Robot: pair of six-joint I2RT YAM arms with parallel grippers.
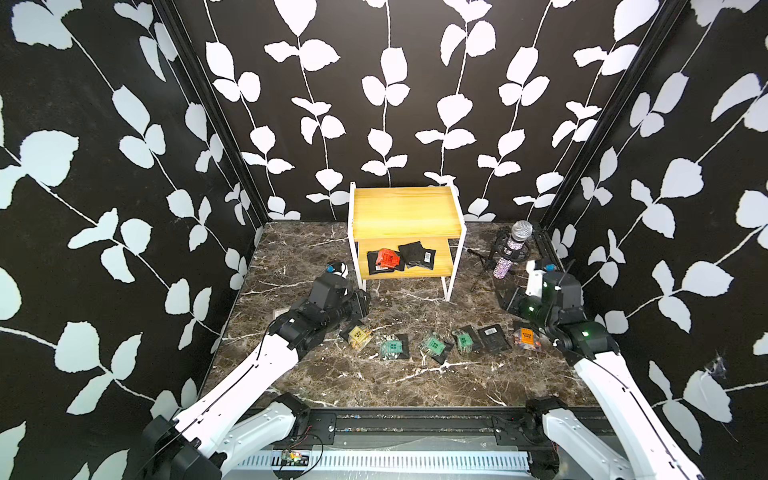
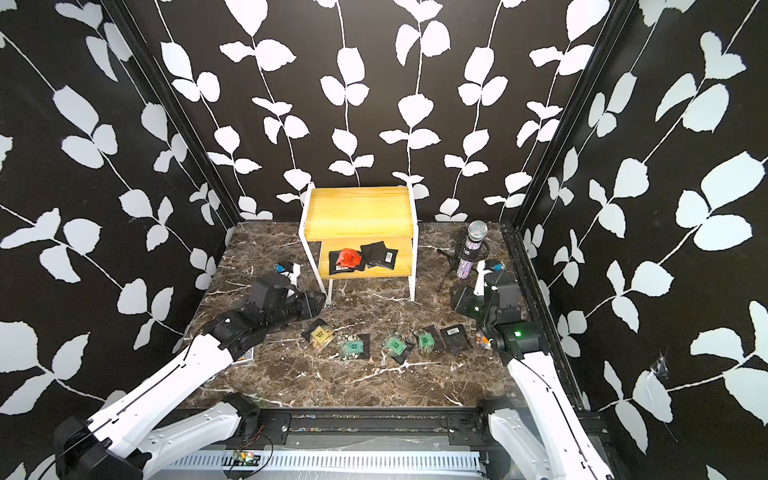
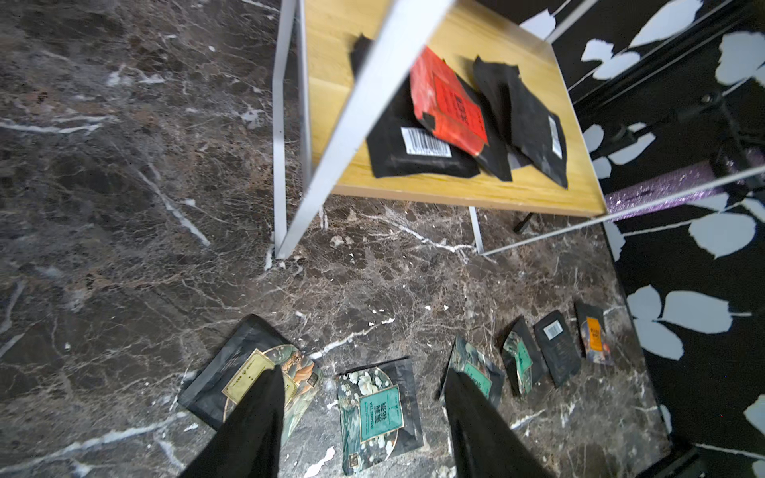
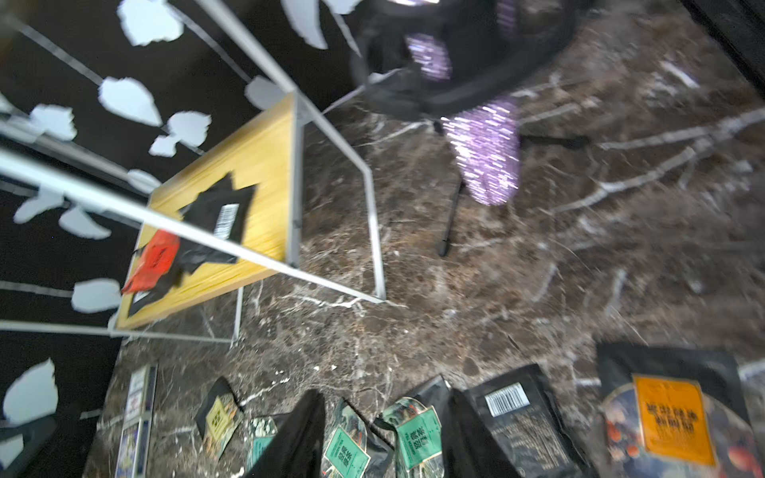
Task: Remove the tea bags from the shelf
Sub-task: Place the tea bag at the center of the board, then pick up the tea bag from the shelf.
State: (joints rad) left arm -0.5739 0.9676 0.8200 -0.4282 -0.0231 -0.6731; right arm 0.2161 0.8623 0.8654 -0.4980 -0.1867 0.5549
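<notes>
On the lower board of the shelf four tea bags remain: a red-label sachet lies on top of a black barcode sachet, with two more black sachets overlapping just beside them. The top board is bare. Six sachets already lie in a row on the marble table, from the yellow-label one to the orange-label one. The left gripper hovers above the yellow end of that row, near the shelf's front left leg, its jaws about half open and empty. The right gripper is over the other end, also parted and holding nothing, with the glitter microphone on its stand close by. We judge the next step to be a reach for the red sachet. We'd go in low between the front legs and under the top rail, clear of the left leg. We'd take the red one first, since it is uppermost, and pinch a raised edge rather than press flat. We'd lift before pulling out so the black ones don't drag along. The right arm should stay off the mic stand.
</notes>
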